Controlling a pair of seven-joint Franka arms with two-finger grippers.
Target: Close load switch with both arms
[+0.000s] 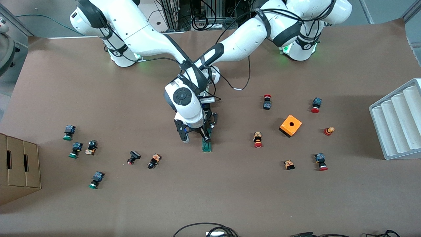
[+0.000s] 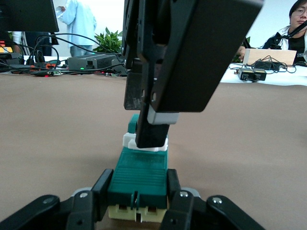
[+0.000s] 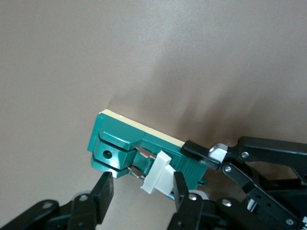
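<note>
The load switch (image 1: 206, 146) is a narrow dark-green block lying on the brown table at its middle. My left gripper (image 2: 138, 191) is shut on the block's end, one finger on each side; in the front view it (image 1: 209, 131) is mostly hidden under the right hand. My right gripper (image 1: 196, 137) is open over the switch. In the right wrist view its fingers (image 3: 180, 184) straddle the white handle (image 3: 158, 175), one finger against it, the other apart beside the green body (image 3: 120, 136). The left wrist view shows that right finger (image 2: 153, 129) standing on the white handle (image 2: 128, 140).
An orange box with a hole (image 1: 290, 125) and several red-capped push buttons lie toward the left arm's end. Several green-capped and dark buttons lie toward the right arm's end. A white ridged rack (image 1: 399, 121) and a cardboard box (image 1: 18, 168) stand at the table's ends.
</note>
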